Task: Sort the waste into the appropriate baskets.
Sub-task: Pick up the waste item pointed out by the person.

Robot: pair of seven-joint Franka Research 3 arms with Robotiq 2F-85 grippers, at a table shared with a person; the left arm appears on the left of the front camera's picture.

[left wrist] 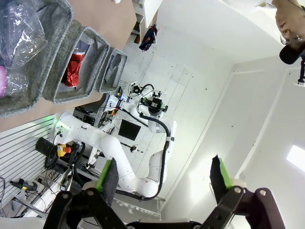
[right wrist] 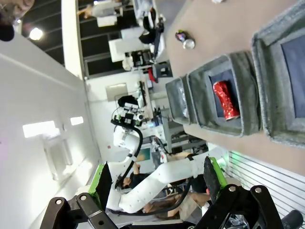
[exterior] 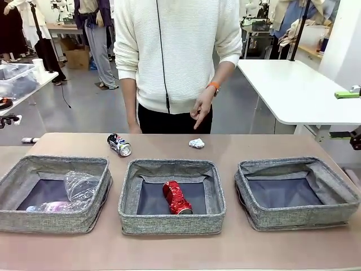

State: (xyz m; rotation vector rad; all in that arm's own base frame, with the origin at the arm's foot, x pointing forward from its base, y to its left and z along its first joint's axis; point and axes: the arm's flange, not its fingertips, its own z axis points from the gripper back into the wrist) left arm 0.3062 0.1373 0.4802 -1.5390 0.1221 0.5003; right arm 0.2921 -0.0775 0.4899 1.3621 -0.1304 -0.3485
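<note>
Front view: brown counter [exterior: 169, 248], workshop behind. Left basket [exterior: 34, 220] holds the clear plastic bag and a bottle [exterior: 53, 207] half hidden by its wall; middle basket [exterior: 169, 223], the red can [exterior: 177, 197]. Beyond it lie the printed can [exterior: 119, 144] at 11 o'clock and the paper wad [exterior: 196, 143] at 1 o'clock, below a person's pointing hand [exterior: 202, 107]. Left end effector [left wrist: 164, 165] and right end effector [right wrist: 158, 167] gape wide, empty.
</note>
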